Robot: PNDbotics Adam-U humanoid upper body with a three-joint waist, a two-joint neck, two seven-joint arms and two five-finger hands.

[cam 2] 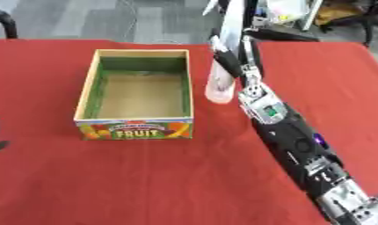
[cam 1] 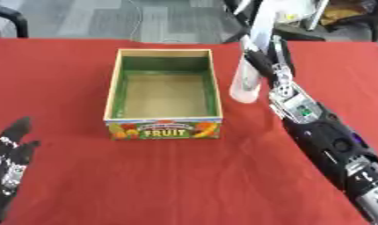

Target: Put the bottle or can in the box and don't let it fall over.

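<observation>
**Bottle gripped, not yet boxed**

Right hand curled around tall pale bottle, upright, base at or near the red cloth. Box just to the left of that hand, open and empty. Left hand idle at lower corner, fingers relaxed and spread.

Advised: lift straight, carry over the near wall, lower vertically until base seats flat, then release.
</observation>
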